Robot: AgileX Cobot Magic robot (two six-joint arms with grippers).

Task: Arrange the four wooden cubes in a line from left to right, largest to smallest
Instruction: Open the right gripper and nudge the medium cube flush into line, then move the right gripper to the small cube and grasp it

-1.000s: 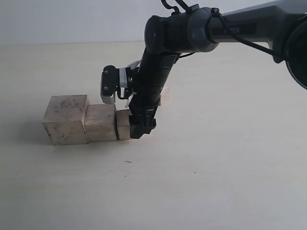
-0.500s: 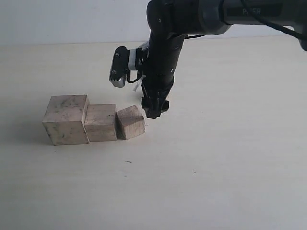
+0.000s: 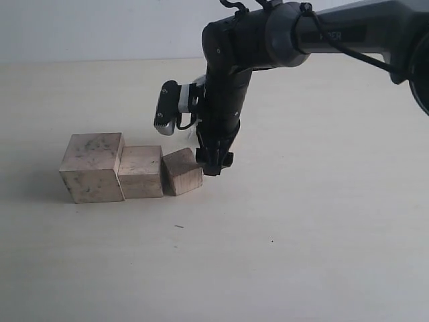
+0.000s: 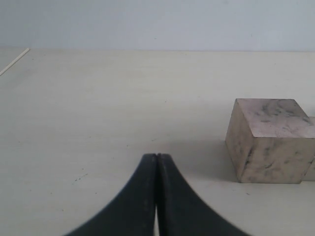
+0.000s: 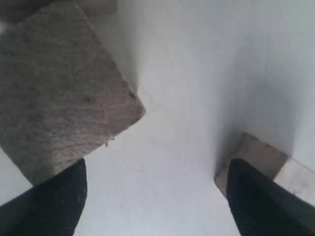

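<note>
Three wooden cubes stand in a row in the exterior view: the smudged largest cube (image 3: pixel 92 168), the second cube (image 3: pixel 141 171) touching it, and the third cube (image 3: pixel 182 172), which is turned at an angle. My right gripper (image 3: pixel 213 161) hangs open, fingers down, just right of the third cube. In the right wrist view the gripper (image 5: pixel 157 169) has only bare table between its fingers, with the third cube (image 5: pixel 59 93) beside one finger and the smallest cube (image 5: pixel 266 160) partly behind the other. The arm hides the smallest cube in the exterior view. My left gripper (image 4: pixel 156 158) is shut and empty, with the largest cube (image 4: pixel 270 140) ahead of it.
The cubes rest on a pale wooden tabletop (image 3: pixel 301 235). The right arm's dark forearm (image 3: pixel 231 80) rises above and behind the third cube, with its wrist camera (image 3: pixel 167 107) sticking out toward the row.
The right gripper rose away from the third cube, leaving it turned at an angle, then came back down just right of it.
</note>
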